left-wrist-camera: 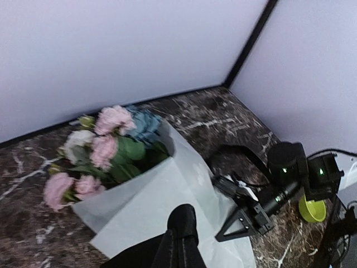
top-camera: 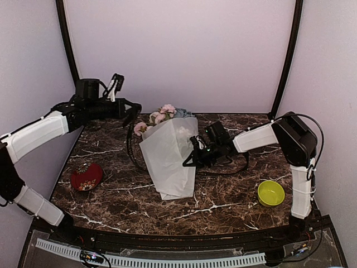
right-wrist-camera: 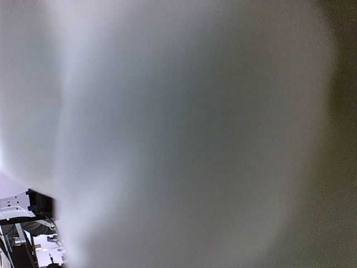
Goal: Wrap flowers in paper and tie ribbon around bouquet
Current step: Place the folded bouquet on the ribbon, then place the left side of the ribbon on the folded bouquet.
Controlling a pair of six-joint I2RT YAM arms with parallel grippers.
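- The bouquet (top-camera: 167,153) lies in the middle of the marbled surface (top-camera: 234,204). Its long axis runs far to near: the flowers (top-camera: 162,114) are at the far end and the paper (top-camera: 170,170) narrows toward the near end.
- The left end effector (top-camera: 133,109) is raised just far-left of the blooms with its jaws closed. It seems to pinch the ribbon (top-camera: 129,145), which hangs down in a black loop along the cone's left side.
- The right end effector (top-camera: 188,161) is closed and sits against the paper's right edge, about midway along the cone. Its own camera shows only frosted white, so I cannot tell whether it grips the sheet or just presses it.
- Judgement: the wrap looks done and the tie is still to do. The ribbon must cross rightward over the cone, at right angles to its axis, and the left arm is the nearer one for that.
- No brand, label or writing can be read.
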